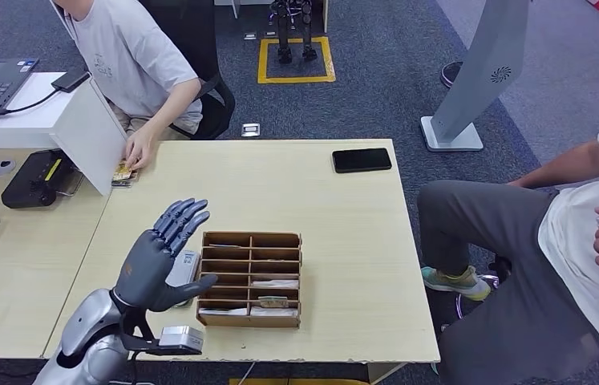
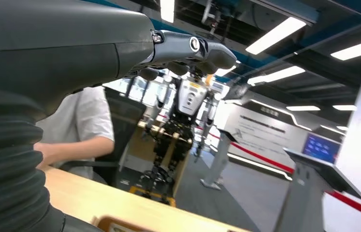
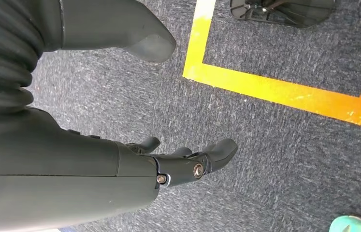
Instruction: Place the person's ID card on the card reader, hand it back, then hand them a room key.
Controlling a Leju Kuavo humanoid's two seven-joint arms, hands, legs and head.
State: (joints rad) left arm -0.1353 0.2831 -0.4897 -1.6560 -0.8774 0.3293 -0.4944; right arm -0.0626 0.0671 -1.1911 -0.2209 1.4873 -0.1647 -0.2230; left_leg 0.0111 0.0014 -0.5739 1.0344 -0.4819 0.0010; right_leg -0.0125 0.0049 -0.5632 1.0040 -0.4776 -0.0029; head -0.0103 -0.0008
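Left hand point(image 1: 159, 257) is raised over the near-left part of the wooden desk point(image 1: 336, 216), palm down and forward, fingers point(image 1: 182, 218) stretched and close together, holding nothing. The posture does not read as an offered palm, waiting to receive; it points to the right of the person in the grey T-shirt point(image 1: 131, 56) seated at the far-left corner.

That person's hand point(image 1: 139, 151) presses down on a small stack of cards point(image 1: 123, 172) at the desk's far edge, ahead of the robot's fingertips and well apart from them. Top card looks pale yellow with print; too small to tell whether it is the ID card. Judgement: handover not yet begun.

Just beside the left hand, on its thumb side, sits a wooden divided tray point(image 1: 251, 278) with rows of slots, several holding flat pale cards, probably the room keys, kept within easy reach. A small grey flat device point(image 1: 184, 269) lies partly under the hand, touching the tray's side; likely the card reader, placed right under the palm.

Right hand point(image 3: 183, 164) hangs low over blue-grey carpet with yellow floor tape point(image 3: 275, 89), fingers extended, nothing in them. Idle.

A black phone point(image 1: 361, 160) lies at the desk's far right. A second person point(image 1: 568, 233) sits off the desk's right side.
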